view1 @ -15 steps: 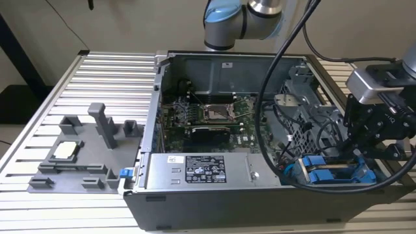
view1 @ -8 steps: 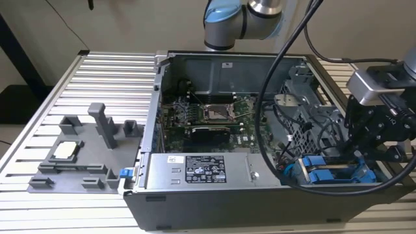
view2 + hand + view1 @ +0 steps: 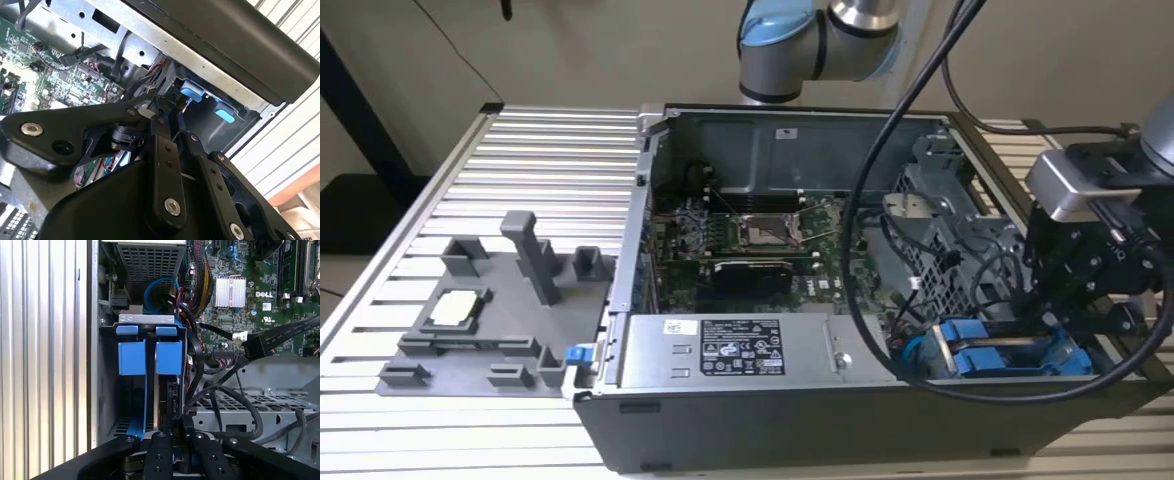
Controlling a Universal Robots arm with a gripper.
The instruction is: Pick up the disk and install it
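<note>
Counting: one disk point(image 3: 169, 357) | one other drive point(image 3: 132, 357) | one gripper point(image 3: 181, 422) — closed on disk

Soft, even room light leaves the ribbed desk point(image 3: 534, 150) bright in the exterior view, while the computer case point(image 3: 787, 150) is dim inside. In the second wrist view the black end effector point(image 3: 170, 112) looks dark, with small glints on its screws point(image 3: 172, 206).

The bench point(image 3: 520, 150) is ribbed bare aluminium with a dull sheen. The computer case point(image 3: 761, 430) is dark, matt sheet metal. Its power-supply box point(image 3: 654, 355) is plain grey steel and carries a paper sticker point(image 3: 740, 346). The drive carriers point(image 3: 168, 357) are smooth bright-blue plastic. The pincer point(image 3: 167, 112) is matt black with shiny screw heads point(image 3: 172, 206). The fixture tray point(image 3: 467, 350) looks like matt grey plastic.
</note>
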